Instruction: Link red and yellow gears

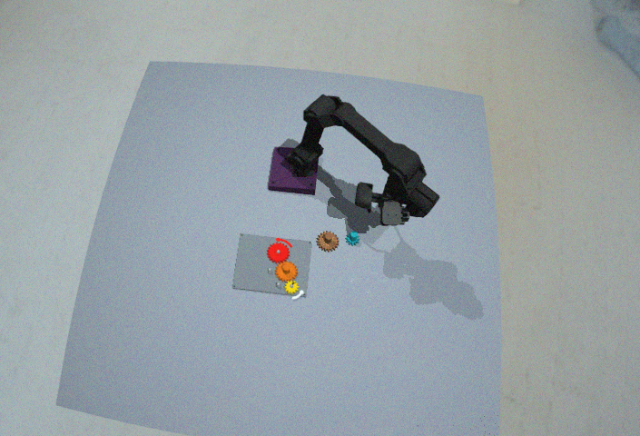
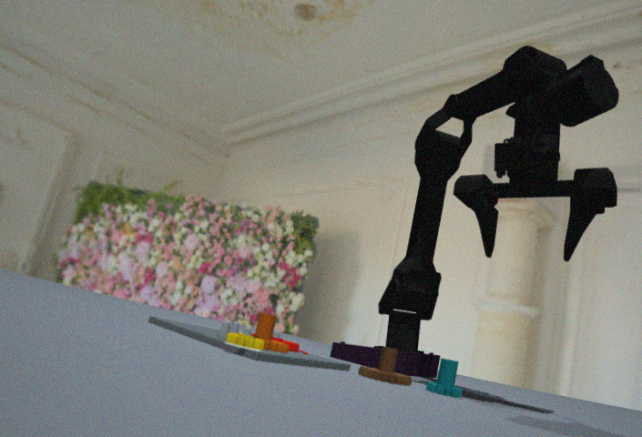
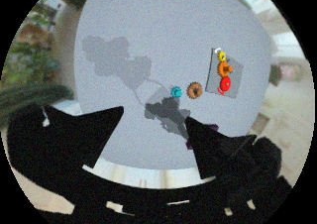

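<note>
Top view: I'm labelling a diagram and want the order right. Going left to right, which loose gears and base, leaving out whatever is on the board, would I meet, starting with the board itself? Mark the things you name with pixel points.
Grey board [image 1: 251,262] [image 2: 198,333] [image 3: 237,82] → brown gear [image 1: 320,245] [image 2: 383,376] [image 3: 194,90] → teal gear [image 1: 351,238] [image 2: 443,387] [image 3: 175,92]. The purple base is left out: it overlaps the board's span.

Pale panelled walls [image 2: 372,216] with moulding; stained ceiling [image 2: 177,61]. Left, far: pink-and-white flower wall [image 2: 187,258], green-topped. Right, far: cream column [image 2: 509,330]. Blue-grey worktop [image 1: 176,349] [image 2: 99,370] [image 3: 163,36]. Soft, dim light.
</note>
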